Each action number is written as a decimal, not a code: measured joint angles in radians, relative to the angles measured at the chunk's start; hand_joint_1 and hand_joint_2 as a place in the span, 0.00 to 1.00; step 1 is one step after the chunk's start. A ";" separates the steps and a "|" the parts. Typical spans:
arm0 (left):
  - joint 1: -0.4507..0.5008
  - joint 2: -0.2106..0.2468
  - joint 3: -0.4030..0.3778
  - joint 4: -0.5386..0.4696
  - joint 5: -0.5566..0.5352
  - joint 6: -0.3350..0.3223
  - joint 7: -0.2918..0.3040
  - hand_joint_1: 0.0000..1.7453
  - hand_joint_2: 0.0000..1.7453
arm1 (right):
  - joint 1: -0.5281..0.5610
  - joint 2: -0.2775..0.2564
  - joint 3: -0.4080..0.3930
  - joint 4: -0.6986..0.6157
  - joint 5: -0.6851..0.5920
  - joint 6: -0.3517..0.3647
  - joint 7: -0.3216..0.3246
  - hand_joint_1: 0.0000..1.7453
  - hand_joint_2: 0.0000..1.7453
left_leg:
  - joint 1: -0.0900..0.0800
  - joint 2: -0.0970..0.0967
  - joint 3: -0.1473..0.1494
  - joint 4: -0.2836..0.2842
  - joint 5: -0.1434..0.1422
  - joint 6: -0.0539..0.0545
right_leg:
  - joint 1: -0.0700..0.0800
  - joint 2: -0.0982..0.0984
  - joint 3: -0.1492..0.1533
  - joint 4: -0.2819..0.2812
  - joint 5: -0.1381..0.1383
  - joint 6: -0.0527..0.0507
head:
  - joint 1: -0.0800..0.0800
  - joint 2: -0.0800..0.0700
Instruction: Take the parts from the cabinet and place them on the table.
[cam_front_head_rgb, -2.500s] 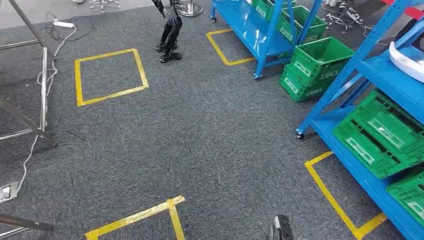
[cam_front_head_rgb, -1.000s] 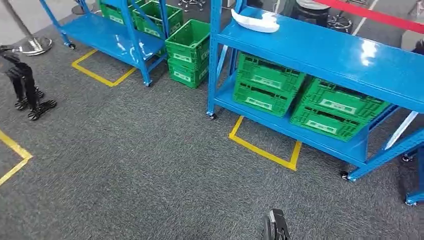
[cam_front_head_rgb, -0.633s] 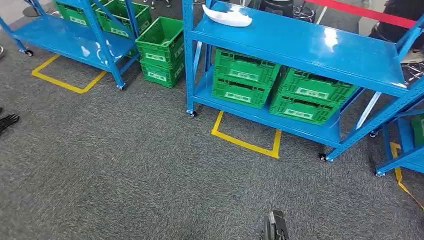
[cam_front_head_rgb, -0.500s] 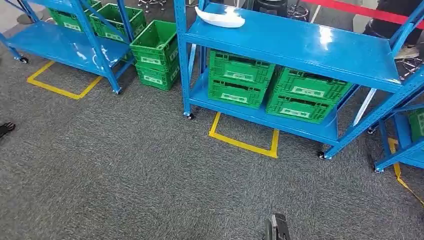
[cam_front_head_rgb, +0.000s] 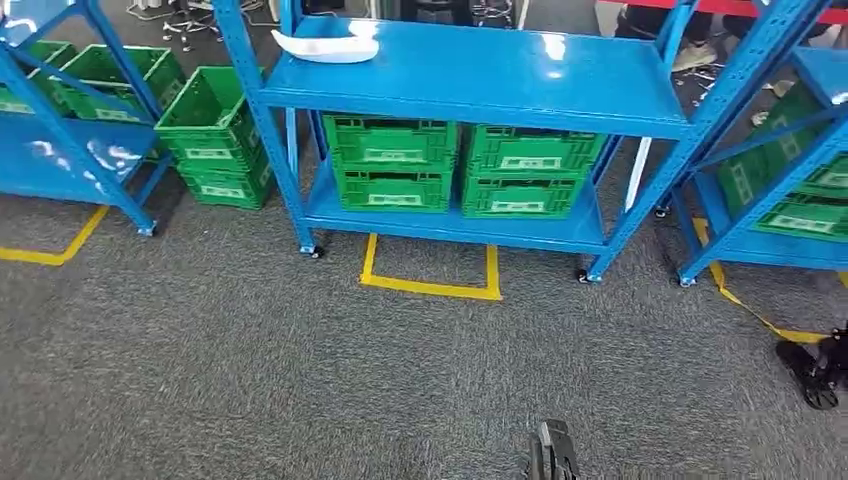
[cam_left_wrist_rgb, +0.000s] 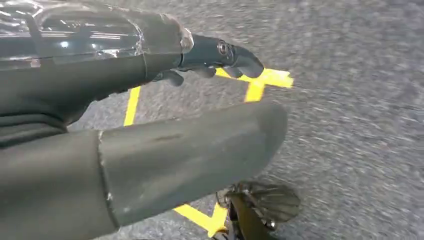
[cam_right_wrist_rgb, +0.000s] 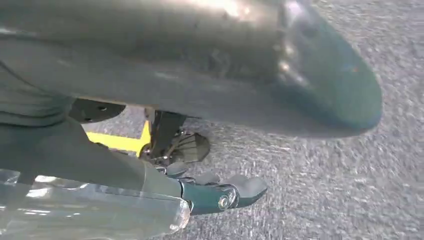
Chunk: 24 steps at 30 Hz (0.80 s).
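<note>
The robot stands on grey carpet facing a blue metal shelving rack on castors, which serves as the cabinet. The task's thing, a flat white moulded part of elongated, slightly curved shape, lies on the rack's glossy top shelf toward its back left corner, well apart from the robot. Below it, on the lower shelf, sit four green slatted plastic crates, stacked two and two, side by side; whether they hold further parts cannot be told from here. A yellow tape rectangle marks the floor just in front of the rack. Both arms hang down: the left hand shows its thick grey thumb and dark fingers extended and apart above the carpet, grasping nothing, and the right hand likewise hangs released, fingers loosely out and empty. The white part looks like a thin plastic shell, so it is probably light and fairly stiff, with a smooth skin that may slide on the painted shelf. Judging by its shape, the surest hold would be across its narrow middle, thumb under one long edge and fingers over the other, rather than at a tapering end, where it could pivot or slip.
</note>
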 joint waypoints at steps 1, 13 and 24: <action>0.000 0.000 0.000 0.000 0.000 0.000 0.001 0.00 0.00 | -0.003 0.000 0.002 0.000 0.000 0.000 0.001 0.00 0.00 | -0.003 0.021 0.011 -0.012 -0.009 0.008 | -0.005 0.013 -0.007 0.004 -0.001 0.006 | 0.001 0.000; 0.000 0.005 0.001 -0.001 0.000 -0.001 -0.007 0.00 0.00 | -0.002 0.001 0.017 0.000 -0.001 -0.002 0.002 0.00 0.00 | -0.008 0.209 0.086 -0.041 -0.054 0.035 | -0.015 -0.106 -0.126 0.146 0.023 0.045 | 0.044 0.000; -0.003 -0.001 0.001 0.000 -0.001 -0.002 -0.012 0.00 0.00 | -0.015 -0.007 0.023 -0.001 0.000 -0.009 0.003 0.00 0.00 | -0.012 0.108 -0.019 0.196 -0.189 -0.003 | -0.004 -0.098 -0.031 -0.026 0.047 -0.012 | 0.018 0.000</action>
